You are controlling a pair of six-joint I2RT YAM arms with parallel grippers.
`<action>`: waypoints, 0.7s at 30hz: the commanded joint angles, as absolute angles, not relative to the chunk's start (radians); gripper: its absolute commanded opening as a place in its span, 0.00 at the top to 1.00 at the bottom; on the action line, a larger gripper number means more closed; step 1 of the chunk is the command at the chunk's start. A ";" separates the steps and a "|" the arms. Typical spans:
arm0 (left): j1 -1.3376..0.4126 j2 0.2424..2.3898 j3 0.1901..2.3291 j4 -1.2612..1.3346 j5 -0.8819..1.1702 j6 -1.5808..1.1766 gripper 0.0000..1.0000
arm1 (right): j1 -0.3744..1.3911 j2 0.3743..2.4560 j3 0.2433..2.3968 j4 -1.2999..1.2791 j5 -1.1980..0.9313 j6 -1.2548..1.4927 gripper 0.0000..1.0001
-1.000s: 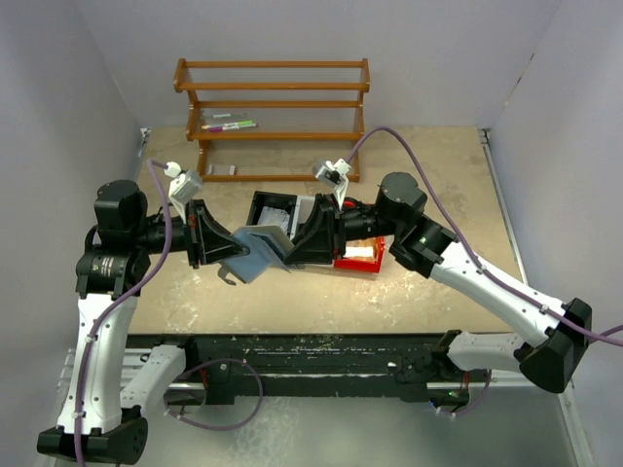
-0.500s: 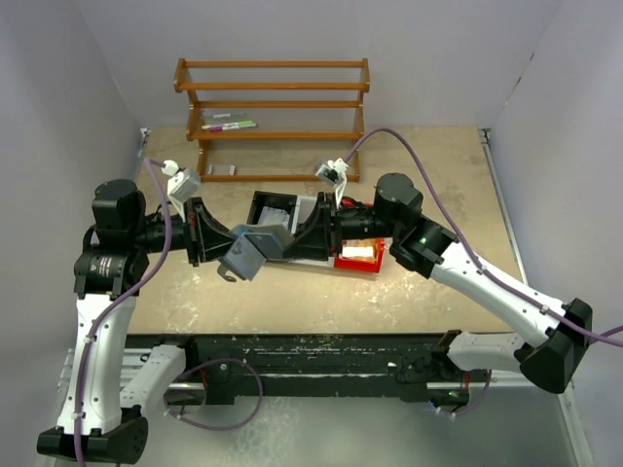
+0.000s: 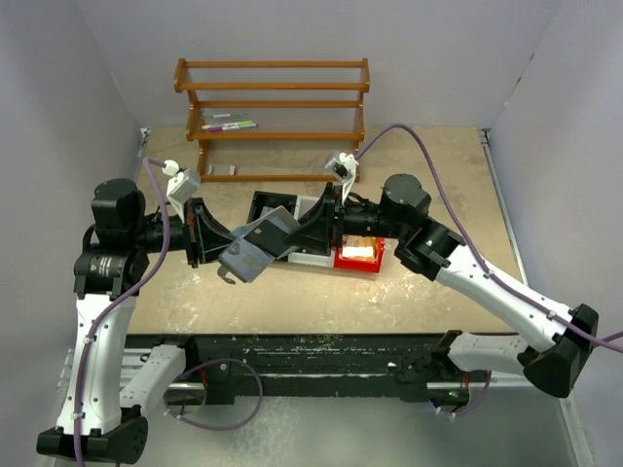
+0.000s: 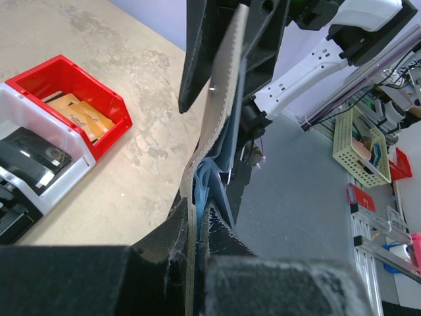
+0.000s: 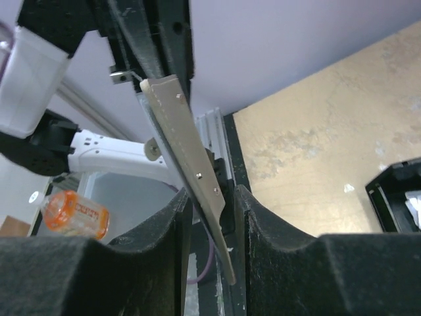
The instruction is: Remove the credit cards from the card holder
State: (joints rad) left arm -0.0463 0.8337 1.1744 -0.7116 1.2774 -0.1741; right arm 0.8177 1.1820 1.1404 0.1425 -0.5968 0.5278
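The grey-blue card holder (image 3: pixel 259 245) hangs in the air between both grippers, above the table in front of the bins. My left gripper (image 3: pixel 232 245) is shut on its lower left end. In the left wrist view the holder (image 4: pixel 222 99) shows edge-on, pinched at my left gripper (image 4: pixel 198 212), with blue card edges (image 4: pixel 212 172) between its panels. My right gripper (image 3: pixel 300 233) straddles the upper right panel. In the right wrist view that panel (image 5: pixel 187 141) runs slanted between the fingers of my right gripper (image 5: pixel 212 193), with a gap on each side.
A row of bins stands behind the holder: black bin (image 3: pixel 269 206), white bin (image 4: pixel 39 172), red bin (image 3: pixel 358 257) with tan cards (image 4: pixel 80 113) in it. A wooden rack (image 3: pixel 273 117) holding pens (image 3: pixel 230 125) stands at the back of the table.
The holder has been drawn out flatter and now slopes up to the right. My right gripper has shifted slightly toward the back of the table and its jaws have widened. The left gripper has held still.
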 commanded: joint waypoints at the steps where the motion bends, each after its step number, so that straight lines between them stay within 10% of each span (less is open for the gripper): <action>1: -0.051 0.839 1.205 -0.677 1.355 -0.186 1.00 | 0.814 1.183 1.129 0.316 -0.710 0.582 0.67; 7: -0.051 0.838 1.197 -0.678 1.366 -0.182 1.00 | 0.813 1.201 1.088 0.424 -0.796 0.696 0.98; 14: -0.051 0.846 1.213 -0.685 1.219 -0.182 0.32 | 0.800 1.151 1.083 0.356 -0.681 0.675 1.00; 21: -0.049 0.831 1.255 -0.648 0.940 -0.222 0.14 | 0.791 1.050 1.028 0.347 -0.565 0.664 1.00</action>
State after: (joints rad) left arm -0.0471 0.8474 1.1976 -0.7128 1.1019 -0.1898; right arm 0.7967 1.1236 1.0378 0.3180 -0.6483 0.6704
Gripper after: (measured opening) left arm 0.847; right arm 0.017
